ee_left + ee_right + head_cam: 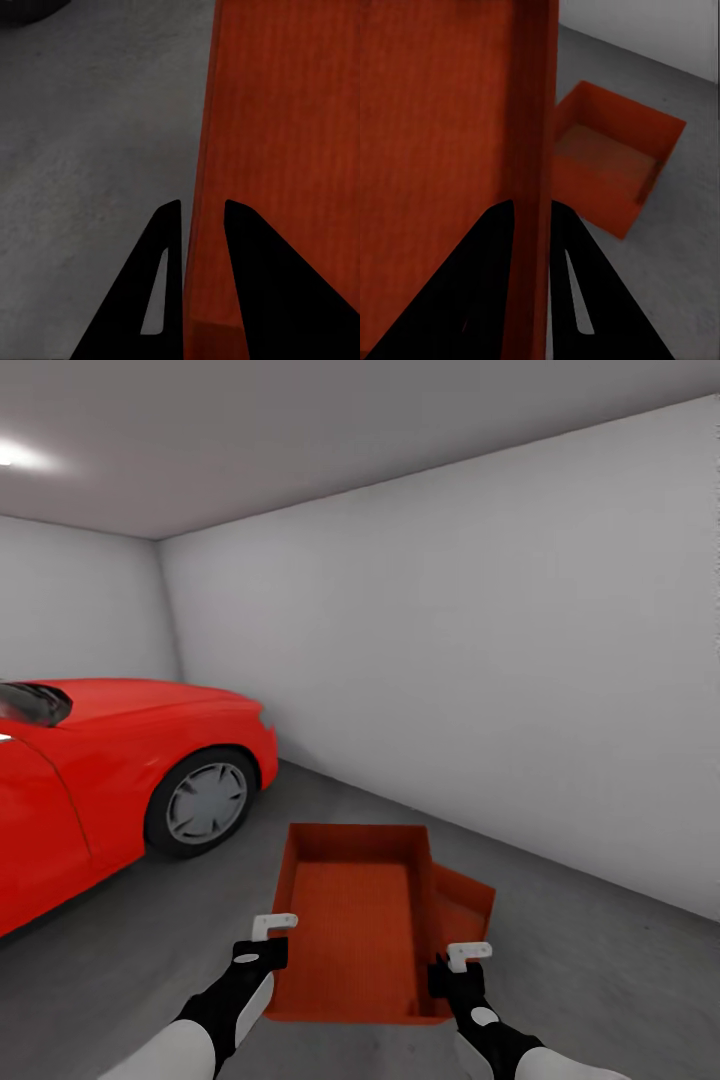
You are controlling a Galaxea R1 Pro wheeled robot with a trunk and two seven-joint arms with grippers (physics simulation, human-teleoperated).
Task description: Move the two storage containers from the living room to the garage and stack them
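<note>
I am holding one orange-red storage container (355, 920) in front of me above the grey garage floor (590, 970). My left gripper (262, 950) is shut on its left wall and my right gripper (455, 970) is shut on its right wall. In the left wrist view the gripper (202, 217) straddles the thin wall of the container (292, 150). In the right wrist view the gripper (531, 214) clamps the other wall of the container (435, 112). The second container (465, 900) lies on the floor beneath, jutting out to the right; the same container (607, 157) shows open-topped and empty.
A red car (100, 780) stands at the left, its front wheel (205, 802) close to the containers. A plain white wall (480, 660) runs along the right and back. Bare concrete floor (90, 150) stretches to the left of the held container.
</note>
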